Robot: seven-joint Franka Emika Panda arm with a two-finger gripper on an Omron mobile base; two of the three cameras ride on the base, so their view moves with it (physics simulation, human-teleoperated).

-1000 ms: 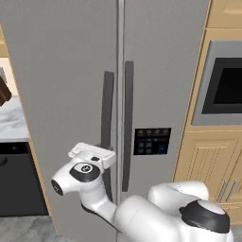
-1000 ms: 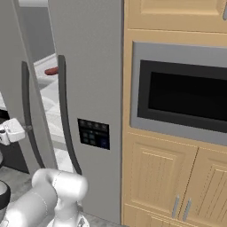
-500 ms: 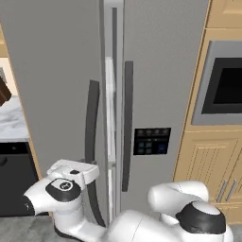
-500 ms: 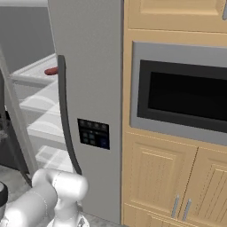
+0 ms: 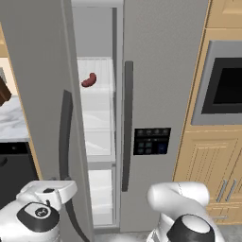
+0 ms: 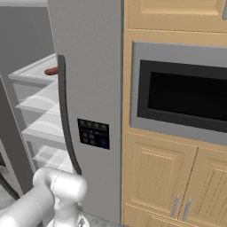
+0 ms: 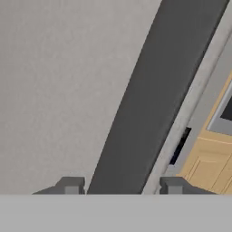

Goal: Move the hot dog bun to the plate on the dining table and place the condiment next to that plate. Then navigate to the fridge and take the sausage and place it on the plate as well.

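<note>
The fridge's left door (image 5: 42, 85) stands swung open. A reddish-brown sausage (image 5: 88, 80) lies on an upper shelf inside, also seen as the sausage (image 6: 51, 71) behind the right door's edge. My gripper (image 7: 122, 186) straddles the dark vertical handle (image 7: 149, 99) of the open door. Both fingertips (image 7: 71, 185) sit just off the bar with slim gaps, so the jaws are open. The white hand (image 5: 45, 198) sits low by that handle (image 5: 65, 137). The hot dog bun, the plate and the condiment are out of view.
The right fridge door (image 5: 160, 71) is closed and carries a dark control panel (image 5: 151, 141). A built-in oven (image 6: 181, 95) and wooden cabinets (image 6: 159, 181) stand to the right. A marble counter (image 5: 12, 118) over a dark appliance (image 5: 14, 165) lies behind the open door.
The left fridge door has swung wide open, uncovering the shelves and the sausage. My hand went left and down with the handle, and the jaws have loosened from it.
</note>
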